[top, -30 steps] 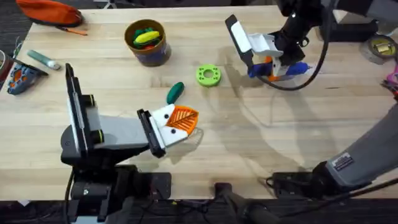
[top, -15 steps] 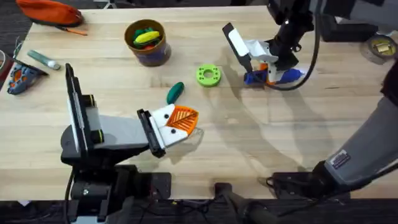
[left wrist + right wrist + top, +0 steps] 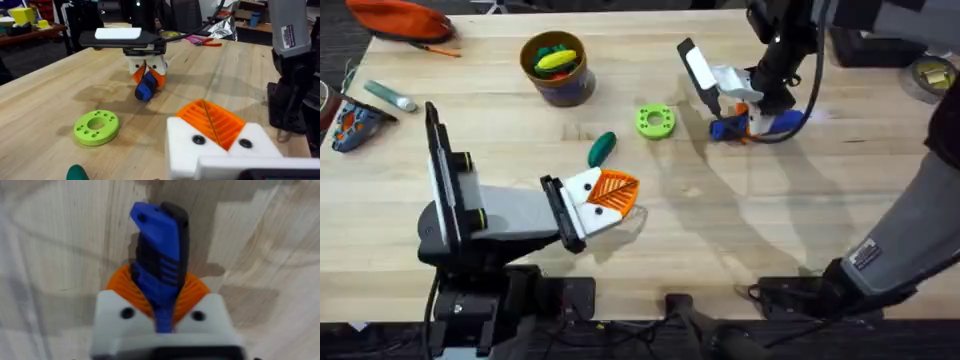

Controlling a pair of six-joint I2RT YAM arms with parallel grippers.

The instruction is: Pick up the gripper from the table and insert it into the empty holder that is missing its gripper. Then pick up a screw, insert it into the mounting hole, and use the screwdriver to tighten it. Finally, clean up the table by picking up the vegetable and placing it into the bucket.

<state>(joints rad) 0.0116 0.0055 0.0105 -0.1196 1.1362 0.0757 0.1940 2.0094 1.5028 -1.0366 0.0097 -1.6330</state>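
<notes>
Right gripper [image 3: 752, 110] at far right of the wooden table [image 3: 720, 230], white fingers with orange ribbed pads pinching the blue screwdriver [image 3: 765, 123], held low over the tabletop; same tool seen from the right wrist, clamped between the pads [image 3: 192, 292], and from the left wrist as a blue end [image 3: 145, 89] under the orange pads. Left gripper [image 3: 610, 197] resting near the table's front centre, orange ribbed pads pressed together, nothing between them. Small dark green oblong toy vegetable [image 3: 602, 148] lying on the wood just beyond the left gripper, apart from it. Green ring-shaped plastic disc [image 3: 655, 121] flat on the table between vegetable and screwdriver, touching neither. Small round bucket with dark purple-brown wall and yellow-tan rim [image 3: 556, 70] farther back to the left, holding a yellow toy piece [image 3: 554, 61] and green pieces.
</notes>
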